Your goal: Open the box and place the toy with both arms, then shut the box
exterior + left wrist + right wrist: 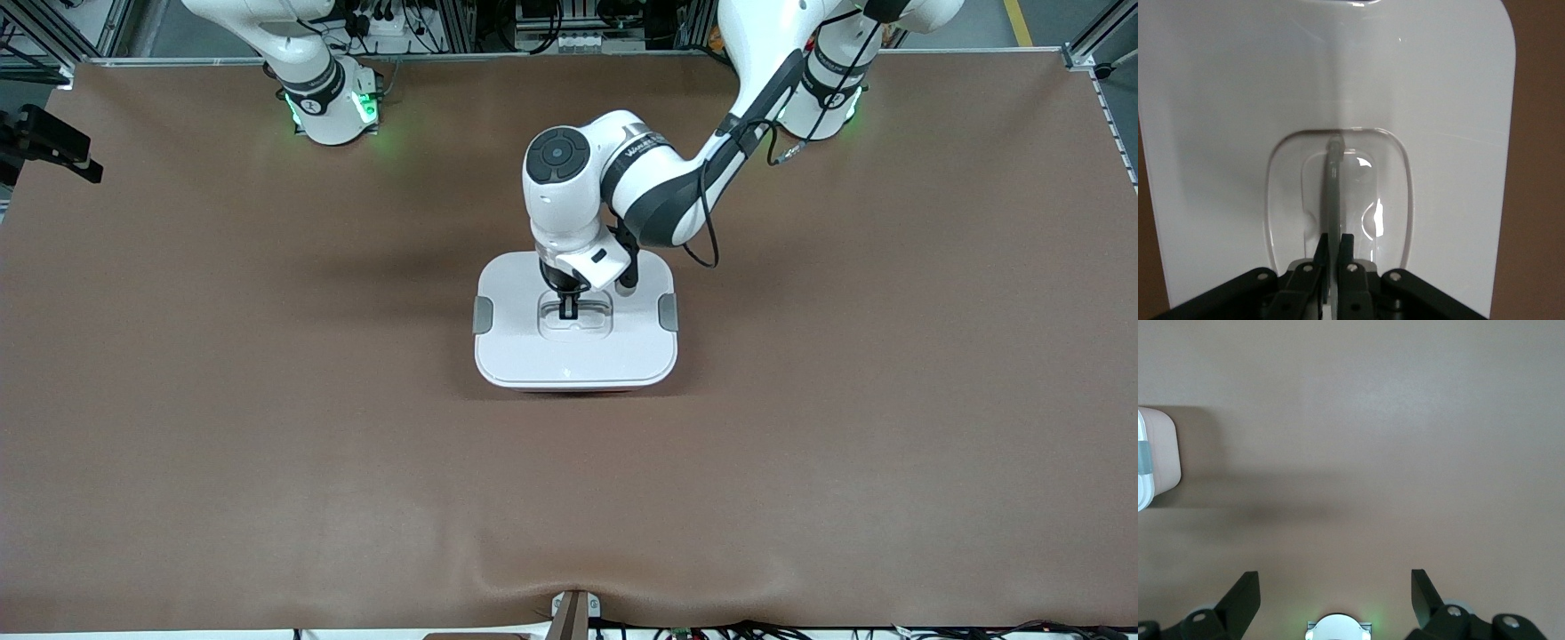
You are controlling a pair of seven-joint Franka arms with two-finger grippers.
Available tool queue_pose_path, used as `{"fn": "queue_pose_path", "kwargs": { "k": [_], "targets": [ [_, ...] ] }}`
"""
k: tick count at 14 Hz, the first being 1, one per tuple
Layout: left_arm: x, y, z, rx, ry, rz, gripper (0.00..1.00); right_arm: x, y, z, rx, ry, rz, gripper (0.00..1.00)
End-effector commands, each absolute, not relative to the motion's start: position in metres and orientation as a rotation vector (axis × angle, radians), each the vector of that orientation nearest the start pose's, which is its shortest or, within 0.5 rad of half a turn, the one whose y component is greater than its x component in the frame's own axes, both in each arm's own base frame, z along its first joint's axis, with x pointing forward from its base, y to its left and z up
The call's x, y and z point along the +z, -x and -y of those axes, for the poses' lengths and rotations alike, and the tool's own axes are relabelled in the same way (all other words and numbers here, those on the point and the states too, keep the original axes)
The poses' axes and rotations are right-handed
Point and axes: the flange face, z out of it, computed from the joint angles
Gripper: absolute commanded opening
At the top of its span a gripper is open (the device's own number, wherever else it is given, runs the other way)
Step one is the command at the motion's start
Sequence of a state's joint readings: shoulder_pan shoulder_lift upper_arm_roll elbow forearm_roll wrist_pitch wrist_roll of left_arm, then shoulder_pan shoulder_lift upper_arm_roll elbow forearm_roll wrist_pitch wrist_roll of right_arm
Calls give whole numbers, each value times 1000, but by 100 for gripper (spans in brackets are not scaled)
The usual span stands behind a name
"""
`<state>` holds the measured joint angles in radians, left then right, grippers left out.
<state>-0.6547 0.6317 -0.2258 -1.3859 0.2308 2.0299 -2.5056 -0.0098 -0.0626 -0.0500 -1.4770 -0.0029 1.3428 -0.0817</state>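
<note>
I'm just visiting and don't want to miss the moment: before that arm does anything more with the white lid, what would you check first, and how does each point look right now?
1. Left hand shut on the lid's handle: ok, its fingers pinch the thin grey bar in the recess.
2. Lid seated flat on the box: ok, it lies level with only a pink strip showing below.
3. Side clips latched or released: cannot tell.
4. Right hand out of the way: ok, it is open over bare table, and that arm waits.
5. Toy in view: not ok, none shows on the table; whether it is inside the box, cannot tell.
</note>
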Motion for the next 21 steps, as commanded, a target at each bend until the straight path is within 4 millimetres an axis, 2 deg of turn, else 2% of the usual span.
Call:
{"fn": "queue_pose_path", "kwargs": {
  "k": [1,4,5,6,7,8,9,12,17,21],
  "targets": [
    [350,-496,523,-165,2208,2244,0,685,-507,33,115,3118,7,100],
    [343,-496,523,-163,2203,2237,0,685,-507,33,115,3118,7,100],
    [342,-495,523,-161,2197,2240,8,685,-507,33,115,3118,7,100],
    [342,-495,523,-161,2197,2240,20,685,-507,33,115,3118,9,100],
    [343,-496,524,-161,2200,2240,42,685,-507,33,115,3118,7,100],
    [344,-495,525,-161,2206,2237,68,685,-507,33,115,3118,9,100],
    [346,-496,525,-163,2215,2232,100,685,-507,33,115,3118,7,100],
    [358,-498,525,-166,2232,2243,100,685,-507,33,115,3118,7,100],
    [396,-499,520,-180,2297,2246,100,685,-507,33,115,3118,9,100],
    [428,-510,497,-189,2313,2226,100,685,-507,33,115,3118,9,100]
  ]
}}
